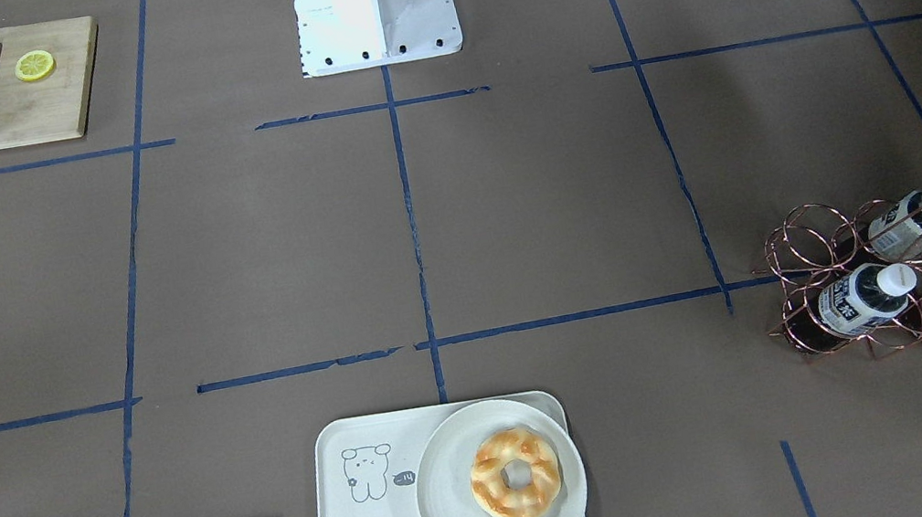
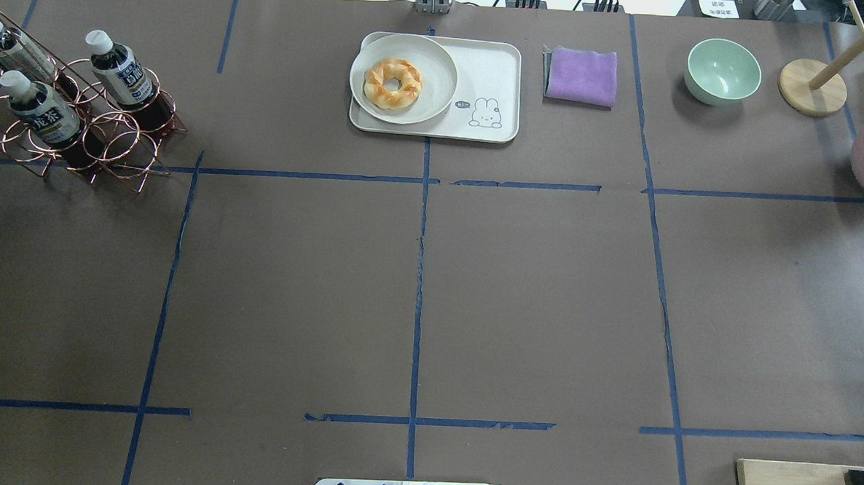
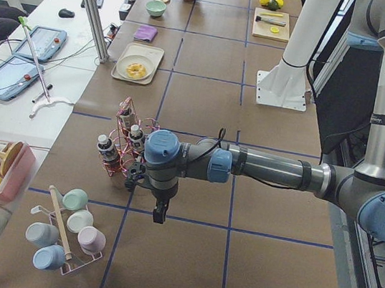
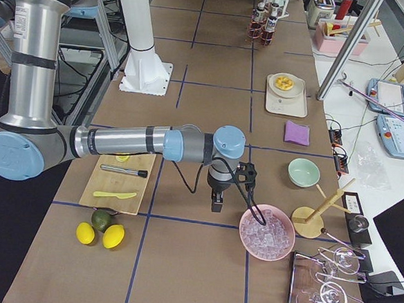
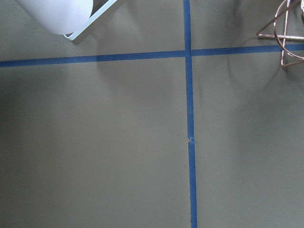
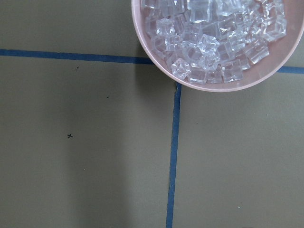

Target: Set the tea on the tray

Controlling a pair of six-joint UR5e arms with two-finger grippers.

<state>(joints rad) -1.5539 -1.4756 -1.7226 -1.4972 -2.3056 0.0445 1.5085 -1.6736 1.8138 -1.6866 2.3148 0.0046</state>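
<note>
While the left gripper (image 3: 158, 215) hangs near the copper wire rack (image 2: 119, 138), I cannot tell if its jaws are apart or together; the same holds for the right gripper (image 4: 216, 206), just beside the pink bowl of ice cubes (image 4: 267, 232). The small clear bottles of dark tea (image 2: 119, 68) stand upright in that rack. The off-white rectangular tray with a bear drawing (image 2: 494, 70), carrying a round cream plate (image 2: 439, 79), lies well apart from both grippers.
</note>
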